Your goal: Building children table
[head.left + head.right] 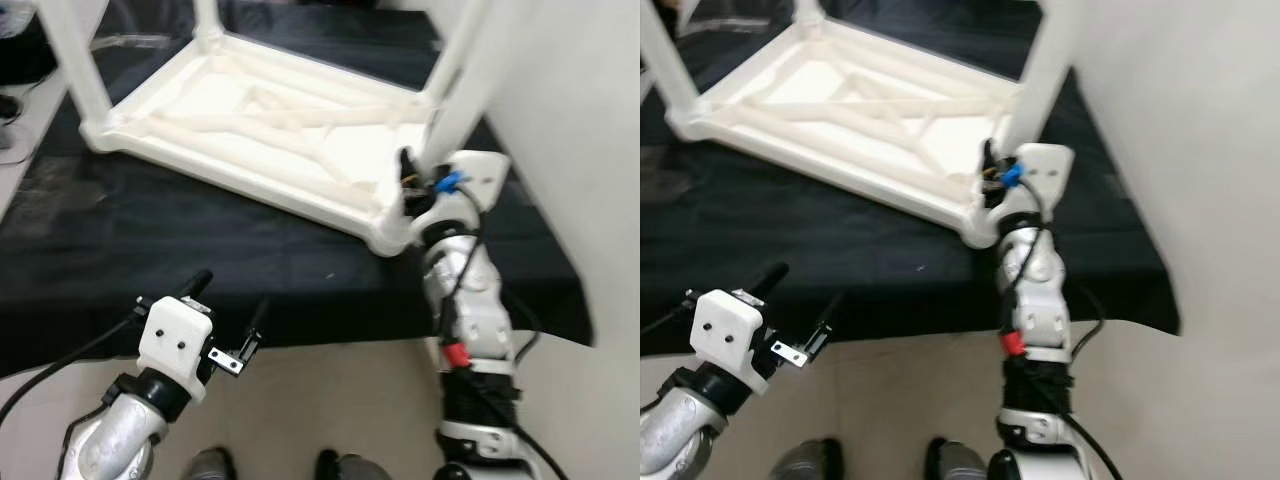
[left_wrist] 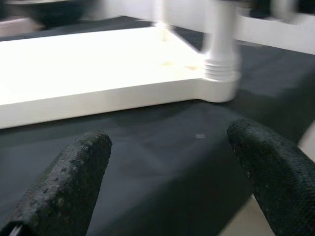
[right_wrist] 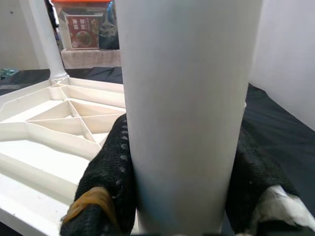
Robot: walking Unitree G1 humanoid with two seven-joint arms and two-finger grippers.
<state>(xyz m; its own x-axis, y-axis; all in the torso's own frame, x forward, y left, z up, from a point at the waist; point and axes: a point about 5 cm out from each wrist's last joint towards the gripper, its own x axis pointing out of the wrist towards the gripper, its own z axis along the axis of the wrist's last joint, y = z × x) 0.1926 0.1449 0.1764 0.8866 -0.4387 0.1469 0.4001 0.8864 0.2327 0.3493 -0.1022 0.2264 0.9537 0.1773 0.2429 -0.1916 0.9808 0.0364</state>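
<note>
A white children's tabletop (image 1: 250, 130) lies upside down on a black cloth, its ribbed underside up. White legs stand up from its corners. My right gripper (image 1: 425, 170) is shut on the near right leg (image 1: 455, 90) just above its corner socket; the right wrist view has that leg (image 3: 184, 113) held between both black fingers (image 3: 110, 177). My left gripper (image 1: 232, 300) hangs open over the cloth's front edge, apart from the tabletop. Its two black fingers (image 2: 69, 182) frame bare cloth, with the tabletop's edge (image 2: 98, 98) and a leg (image 2: 221, 49) beyond.
The black cloth (image 1: 150, 260) covers the low surface and ends near my body, with pale floor (image 1: 330, 400) below. A white wall (image 1: 590, 120) stands close on the right. A red-lidded box (image 3: 83, 29) stands behind the table.
</note>
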